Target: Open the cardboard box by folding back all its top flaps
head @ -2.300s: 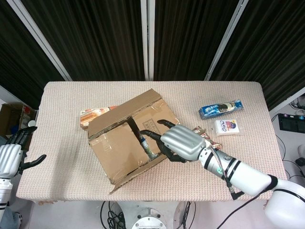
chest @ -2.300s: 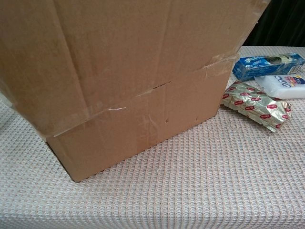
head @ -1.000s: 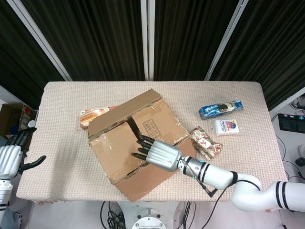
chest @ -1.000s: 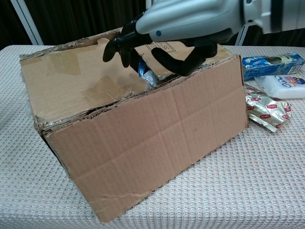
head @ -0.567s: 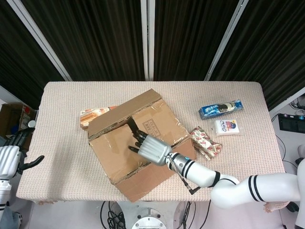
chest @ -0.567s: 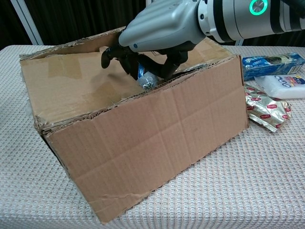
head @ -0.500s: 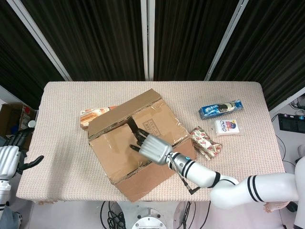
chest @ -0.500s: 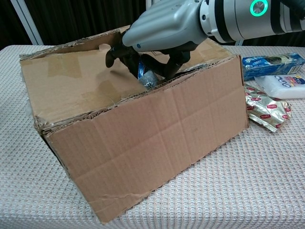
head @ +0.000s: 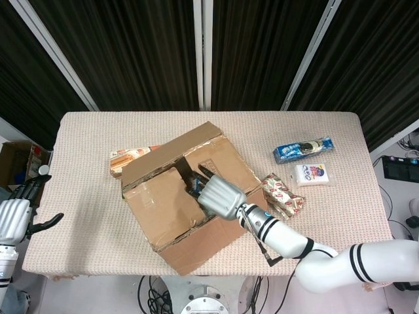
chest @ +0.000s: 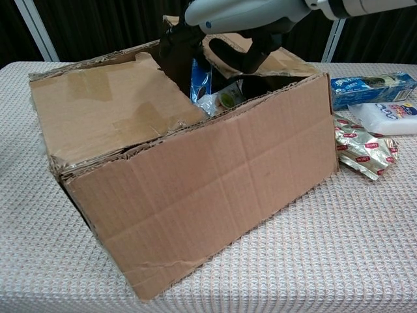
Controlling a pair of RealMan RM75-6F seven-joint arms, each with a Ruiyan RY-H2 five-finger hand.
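The cardboard box [head: 171, 209] stands skewed at mid-table and fills the chest view [chest: 208, 195]. Its near long flap hangs down the front and its far long flap [head: 171, 152] is folded back. My right hand [head: 220, 195] is over the box's opening, and in the chest view this right hand [chest: 241, 16] pinches the edge of the right inner flap [chest: 277, 60] and holds it raised. The left inner flap [chest: 111, 111] lies flat. A blue packet [chest: 201, 79] shows inside. My left hand [head: 14, 218] hangs open off the table's left edge.
Right of the box lie a gold-and-red snack bag [head: 283, 195], a blue biscuit pack [head: 302, 148] and a white pack [head: 311, 174]. An orange packet [head: 131, 157] lies behind the box's left corner. The table's front edge [head: 98, 269] is close to the box.
My right hand has hooked the right inner flap and lifted it up and rightwards, uncovering the packets inside. The near long flap came down earlier. The left hand stayed put.
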